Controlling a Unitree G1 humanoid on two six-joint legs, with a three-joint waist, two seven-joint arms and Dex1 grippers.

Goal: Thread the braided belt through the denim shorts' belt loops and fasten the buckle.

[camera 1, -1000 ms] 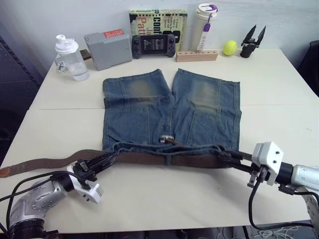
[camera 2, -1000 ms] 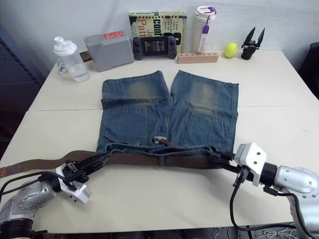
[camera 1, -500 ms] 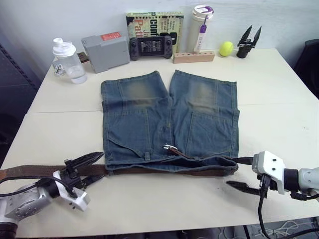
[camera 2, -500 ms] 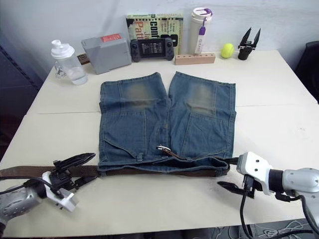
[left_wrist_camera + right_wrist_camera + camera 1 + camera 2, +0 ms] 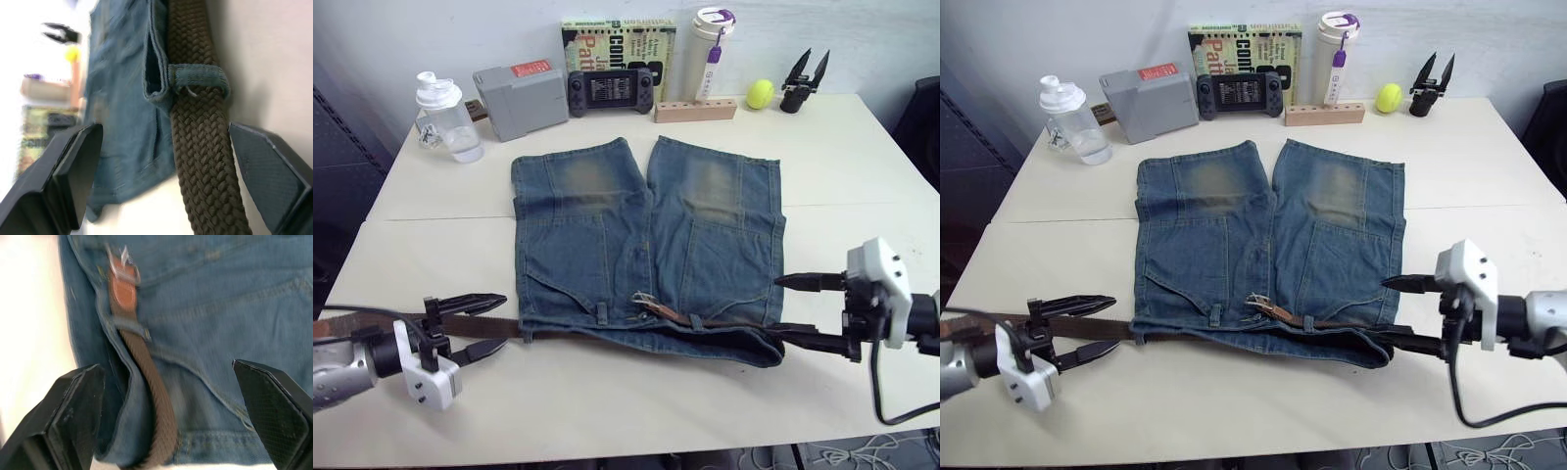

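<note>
The braided belt (image 5: 489, 326) runs along the waistband of the denim shorts (image 5: 646, 245), which lie flat on the desk (image 5: 842, 166). It passes under a belt loop (image 5: 198, 78) at the shorts' left corner. Its buckle (image 5: 122, 269) rests on the denim near the waistband's middle. The left tool (image 5: 481, 326) straddles the belt beside the shorts, fingers apart. The right tool (image 5: 798, 308) gapes wide at the shorts' right edge, gripping nothing.

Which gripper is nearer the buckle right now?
Right. The right gripper flanks the shorts' waistband corner, close to the buckle; the left gripper straddles the belt beyond the opposite edge.
</note>
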